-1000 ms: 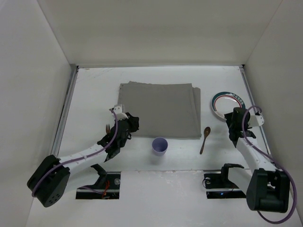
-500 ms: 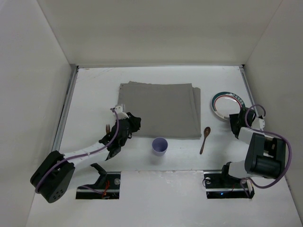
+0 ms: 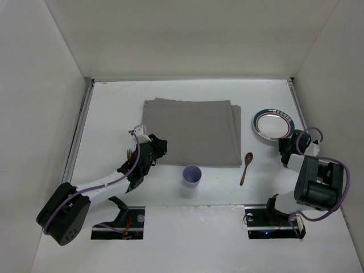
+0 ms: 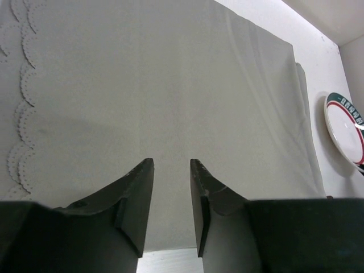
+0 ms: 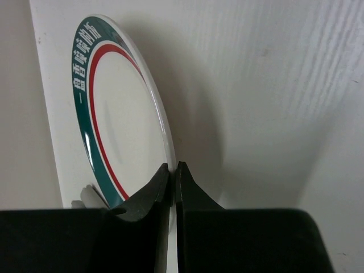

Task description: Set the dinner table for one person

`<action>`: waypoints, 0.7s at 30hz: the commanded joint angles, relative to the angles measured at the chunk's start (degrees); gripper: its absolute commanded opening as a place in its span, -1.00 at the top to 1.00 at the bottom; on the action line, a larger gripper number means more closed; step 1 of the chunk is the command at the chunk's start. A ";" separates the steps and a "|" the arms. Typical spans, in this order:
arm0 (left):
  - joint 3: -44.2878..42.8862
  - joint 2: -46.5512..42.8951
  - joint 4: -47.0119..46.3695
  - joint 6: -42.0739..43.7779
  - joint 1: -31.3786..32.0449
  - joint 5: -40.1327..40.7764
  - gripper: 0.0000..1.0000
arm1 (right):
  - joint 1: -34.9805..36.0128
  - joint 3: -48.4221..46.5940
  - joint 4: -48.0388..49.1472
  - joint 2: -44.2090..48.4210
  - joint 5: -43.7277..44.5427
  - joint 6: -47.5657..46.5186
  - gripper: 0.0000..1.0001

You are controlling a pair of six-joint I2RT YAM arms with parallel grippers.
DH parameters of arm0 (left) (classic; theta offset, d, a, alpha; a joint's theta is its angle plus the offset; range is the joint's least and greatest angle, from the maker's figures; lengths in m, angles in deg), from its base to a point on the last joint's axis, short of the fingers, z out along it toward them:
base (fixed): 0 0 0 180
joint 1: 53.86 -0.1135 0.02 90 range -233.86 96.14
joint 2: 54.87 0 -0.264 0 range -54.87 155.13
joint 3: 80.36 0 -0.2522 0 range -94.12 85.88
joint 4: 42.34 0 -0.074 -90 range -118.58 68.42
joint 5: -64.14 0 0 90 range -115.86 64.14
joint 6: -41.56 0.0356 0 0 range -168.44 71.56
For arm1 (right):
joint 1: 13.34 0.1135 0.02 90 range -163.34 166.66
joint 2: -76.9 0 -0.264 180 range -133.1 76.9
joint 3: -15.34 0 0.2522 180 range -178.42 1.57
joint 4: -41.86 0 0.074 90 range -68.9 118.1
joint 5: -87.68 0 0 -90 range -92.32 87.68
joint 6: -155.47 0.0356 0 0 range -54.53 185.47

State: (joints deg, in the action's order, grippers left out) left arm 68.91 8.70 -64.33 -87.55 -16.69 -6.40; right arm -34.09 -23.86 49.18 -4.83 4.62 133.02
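Barely started: mat (image 3: 190, 132) lies mid-tabletop (image 3: 114, 108). Plate (image 3: 273, 124) and spoon (image 3: 246, 168) sit right of mat, cup (image 3: 192, 175) at its near edge, fork (image 3: 129, 153) left. Nothing on mat. Left end effector (image 4: 170, 165) released, empty, over mat; right end effector (image 5: 173, 168) clenched on plate rim.

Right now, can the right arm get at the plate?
Likely yes: the right gripper sits at the near rim of the plate, jaws almost together, seemingly pinching it, with nothing in between.
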 commanded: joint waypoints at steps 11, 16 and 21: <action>1.77 -1.70 -2.75 -2.20 -2.58 1.54 -0.02 | 9.96 0.13 1.43 25.82 -1.06 -3.73 0.93; 2.12 -1.52 -3.19 -2.28 -2.85 2.07 -0.03 | 23.84 -2.95 0.54 25.76 3.43 -5.15 0.93; 2.29 -1.78 -3.10 -2.28 -3.46 2.24 -0.03 | 38.17 -9.80 3.34 13.12 2.03 -4.01 0.92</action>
State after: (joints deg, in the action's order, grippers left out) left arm 70.44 8.13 -64.37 -89.48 -19.54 -5.65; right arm -1.59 -28.29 47.82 13.53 6.43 128.47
